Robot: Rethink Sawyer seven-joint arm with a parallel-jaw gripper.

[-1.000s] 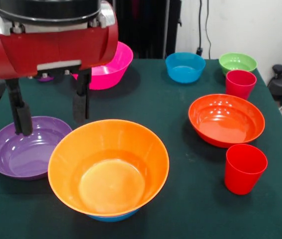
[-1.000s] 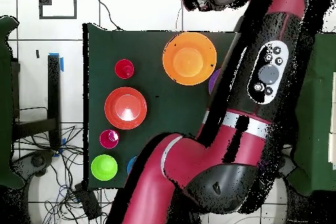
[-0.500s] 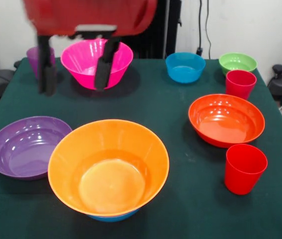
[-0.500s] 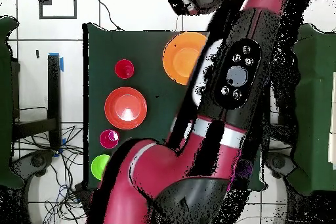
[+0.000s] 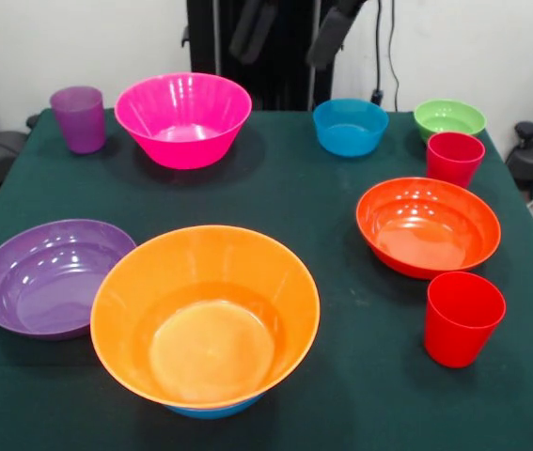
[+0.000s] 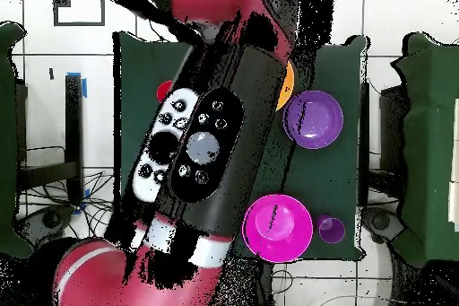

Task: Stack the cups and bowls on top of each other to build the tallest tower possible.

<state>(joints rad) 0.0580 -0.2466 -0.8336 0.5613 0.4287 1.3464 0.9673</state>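
Observation:
My gripper shows only as two dark fingertips at the top edge, high above the table's near side; it is open and holds nothing. The tower is a large orange bowl nested on a blue bowl at the near centre. Beside it on the left lies the purple bowl. At the back stand the pink bowl, a purple cup, a small blue bowl and a green bowl. On the right are the red-orange bowl and two red cups.
The green tablecloth covers the table. In the overhead view the arm lies over most of the table, hiding all but a sliver of the orange bowl. Cables and a dark stand sit behind the table.
The gripper has risen from over the purple bowl and moved right to the top edge. In the overhead view the arm swung left, uncovering the purple and pink bowls.

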